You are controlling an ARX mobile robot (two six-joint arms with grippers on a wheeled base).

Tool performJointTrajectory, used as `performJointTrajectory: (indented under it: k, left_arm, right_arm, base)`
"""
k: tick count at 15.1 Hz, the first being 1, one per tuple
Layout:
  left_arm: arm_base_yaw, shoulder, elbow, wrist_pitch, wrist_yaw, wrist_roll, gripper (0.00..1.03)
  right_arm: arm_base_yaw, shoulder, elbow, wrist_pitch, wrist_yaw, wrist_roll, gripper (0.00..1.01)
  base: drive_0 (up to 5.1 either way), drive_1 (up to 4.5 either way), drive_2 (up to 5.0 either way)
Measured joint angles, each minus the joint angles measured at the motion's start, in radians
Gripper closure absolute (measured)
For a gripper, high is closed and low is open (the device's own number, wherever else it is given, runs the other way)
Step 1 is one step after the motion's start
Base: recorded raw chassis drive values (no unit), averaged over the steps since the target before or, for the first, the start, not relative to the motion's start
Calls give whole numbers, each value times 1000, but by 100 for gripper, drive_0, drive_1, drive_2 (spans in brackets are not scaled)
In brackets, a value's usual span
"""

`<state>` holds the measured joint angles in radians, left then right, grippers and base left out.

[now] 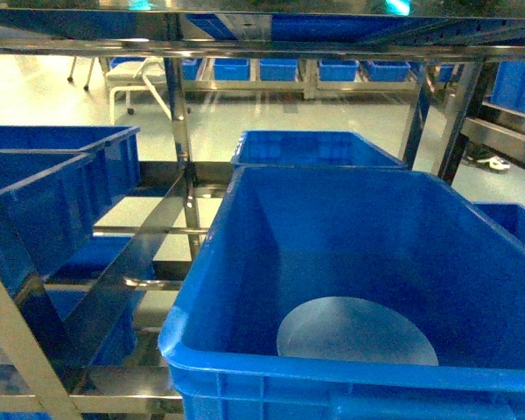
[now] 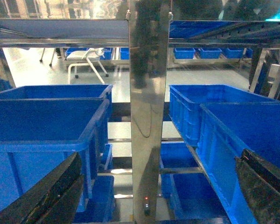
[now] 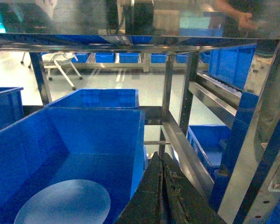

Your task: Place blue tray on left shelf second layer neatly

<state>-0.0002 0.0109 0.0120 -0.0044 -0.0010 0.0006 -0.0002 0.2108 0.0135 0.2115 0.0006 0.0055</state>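
The blue tray [image 1: 357, 332] is a pale round dish lying flat on the floor of a deep-blue crate [image 1: 212, 262], near its front wall. In the right wrist view the blue tray [image 3: 63, 203] shows at the lower left. My right gripper [image 3: 161, 156] is shut with nothing in it, just right of that crate's wall [image 3: 139, 140] and apart from the tray. My left gripper [image 2: 161, 156] is open and empty, its dark fingers [image 2: 60, 186] spread to either side of a steel post [image 2: 147, 93]. The left shelf [image 1: 149, 236] is shiny steel with rails. Neither gripper shows in the head view.
Blue crates [image 2: 46, 126] sit on the left shelf's tier and another crate [image 1: 315, 147] stands behind the tray's crate. A steel tier [image 1: 262, 44] runs overhead. Angled steel rails [image 3: 186, 154] and posts [image 3: 252, 140] crowd the right. A white chair [image 1: 136, 83] stands far back.
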Motion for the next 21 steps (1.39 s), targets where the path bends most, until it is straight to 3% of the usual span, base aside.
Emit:
performJointTrajectory:
  k: [3,4,6,12,13,14,21]
  left_arm:
    - [0,0,0,0,0,0,5]
    - [0,0,0,0,0,0,5]
    - [0,0,0,2,1,0,5]
    - [0,0,0,0,0,0,5]
    - [0,0,0,0,0,0,5]
    - [0,0,0,0,0,0,5]
    - [0,0,0,0,0,0,5]
  right_arm:
    - [0,-51,0,-60,0,0,99]
    - [0,-159,0,-213,0,0,99]
    - [0,-207,0,-216,2,0,97]
    - [0,-206,0,-217,0,0,25]
    - [0,-206,0,-216,0,0,7]
    - [0,-206,0,-217,0,0,2]
    - [0,-206,0,-217,0,0,3]
  base:
    - [0,0,0]
    - [0,0,0]
    - [0,0,0]
    - [0,0,0]
    - [0,0,0]
    - [0,0,0]
    - [0,0,0]
